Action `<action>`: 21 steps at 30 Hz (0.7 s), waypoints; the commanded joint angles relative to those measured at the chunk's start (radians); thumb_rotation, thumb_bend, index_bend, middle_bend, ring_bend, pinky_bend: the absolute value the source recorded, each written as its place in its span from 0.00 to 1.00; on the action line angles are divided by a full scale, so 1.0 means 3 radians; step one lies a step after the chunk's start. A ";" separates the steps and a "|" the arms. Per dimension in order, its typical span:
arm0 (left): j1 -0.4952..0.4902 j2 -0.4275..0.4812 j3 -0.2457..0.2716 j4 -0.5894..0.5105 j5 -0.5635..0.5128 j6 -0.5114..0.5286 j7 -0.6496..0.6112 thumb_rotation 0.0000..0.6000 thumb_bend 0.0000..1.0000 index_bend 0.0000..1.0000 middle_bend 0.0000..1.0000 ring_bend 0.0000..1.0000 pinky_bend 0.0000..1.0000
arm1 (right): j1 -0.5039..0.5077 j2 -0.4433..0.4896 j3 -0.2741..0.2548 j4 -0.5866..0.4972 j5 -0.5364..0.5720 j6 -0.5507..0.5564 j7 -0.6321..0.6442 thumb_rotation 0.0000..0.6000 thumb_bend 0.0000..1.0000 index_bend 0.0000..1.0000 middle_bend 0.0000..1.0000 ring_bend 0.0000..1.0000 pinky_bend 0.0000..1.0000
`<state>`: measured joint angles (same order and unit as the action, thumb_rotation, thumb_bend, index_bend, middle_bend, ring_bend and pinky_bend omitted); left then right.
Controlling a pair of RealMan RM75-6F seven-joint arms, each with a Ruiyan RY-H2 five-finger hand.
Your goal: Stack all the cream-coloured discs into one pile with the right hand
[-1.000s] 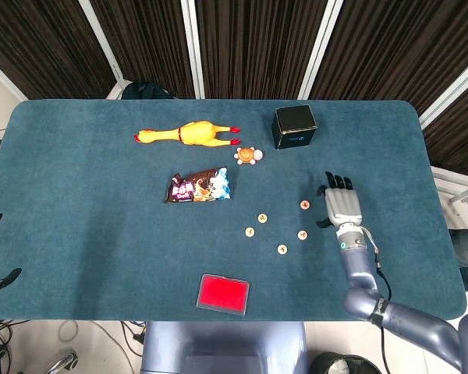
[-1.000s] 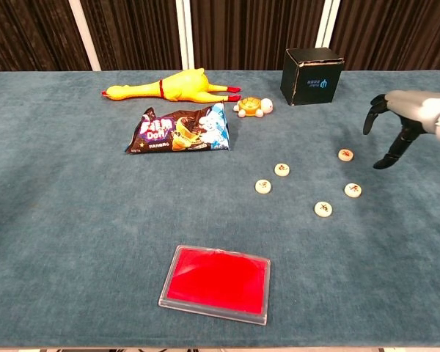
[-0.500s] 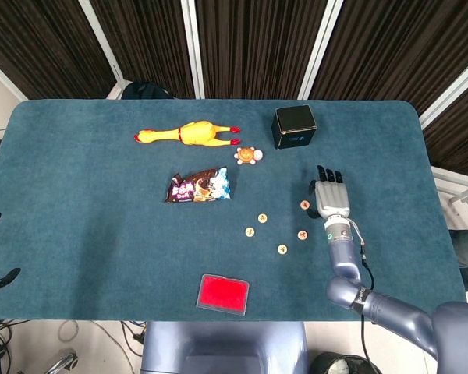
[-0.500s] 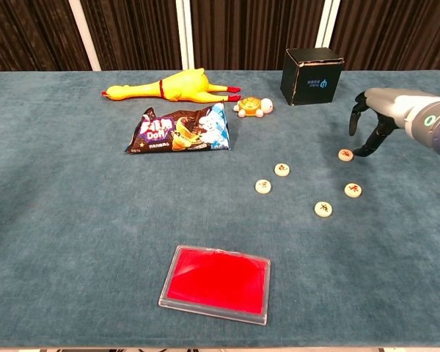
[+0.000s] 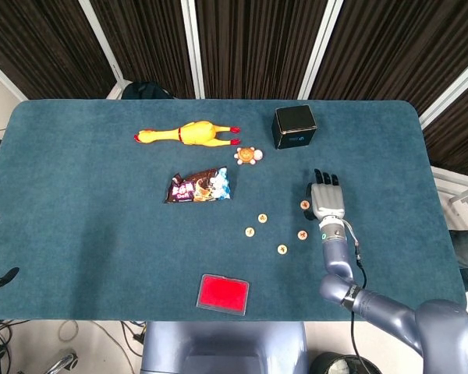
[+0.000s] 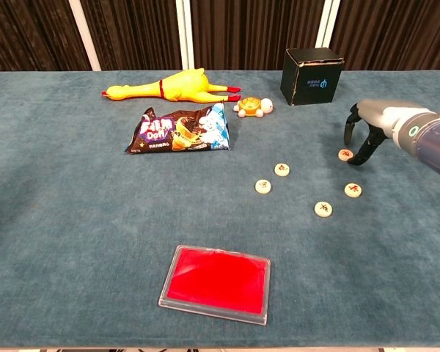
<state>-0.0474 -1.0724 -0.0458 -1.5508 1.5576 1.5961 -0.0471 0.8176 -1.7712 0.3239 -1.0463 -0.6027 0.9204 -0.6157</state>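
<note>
Cream-coloured discs [image 6: 281, 169] are lying scattered, unstacked, on the blue table [image 6: 73, 220] right of the red tray [image 6: 215, 284], and the right hand [image 6: 368, 126] is hovering over the farthest-right disc [image 6: 345, 155], fingers [image 6: 349, 126] spread and curled downward, holding nothing.

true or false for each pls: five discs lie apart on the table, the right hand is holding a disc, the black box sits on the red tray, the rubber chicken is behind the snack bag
1. Five cream discs lie apart, none stacked: true.
2. The right hand is holding a disc: false. It hangs over the far-right disc with fingers spread, gripping nothing.
3. The black box sits on the red tray: false. The box stands at the far side of the table, the tray at the near edge.
4. The rubber chicken lies behind the snack bag: true.
</note>
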 commanded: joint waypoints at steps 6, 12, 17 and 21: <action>0.0002 0.0002 -0.0005 0.0000 -0.0010 -0.0001 -0.0011 1.00 0.10 0.11 0.00 0.00 0.03 | 0.0028 -0.0070 0.0013 0.0115 -0.0002 -0.0031 0.0031 1.00 0.35 0.48 0.00 0.00 0.00; 0.0003 0.0003 -0.0005 0.0000 -0.0013 -0.0005 -0.0012 1.00 0.10 0.11 0.00 0.00 0.03 | 0.0051 -0.0091 0.0032 0.0148 -0.0019 -0.0039 0.0039 1.00 0.39 0.50 0.00 0.00 0.00; 0.0003 0.0004 -0.0005 0.0000 -0.0014 -0.0007 -0.0012 1.00 0.10 0.11 0.00 0.00 0.03 | 0.0066 -0.0098 0.0037 0.0147 -0.0009 -0.0046 0.0014 1.00 0.39 0.50 0.00 0.00 0.00; 0.0004 0.0005 -0.0005 0.0001 -0.0014 -0.0007 -0.0011 1.00 0.10 0.11 0.00 0.00 0.03 | 0.0076 -0.0097 0.0038 0.0143 0.0020 -0.0061 -0.0021 1.00 0.40 0.50 0.00 0.00 0.00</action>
<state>-0.0461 -1.0710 -0.0474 -1.5504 1.5535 1.5940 -0.0501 0.8398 -1.8003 0.3353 -1.0030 -0.5981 0.9028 -0.6207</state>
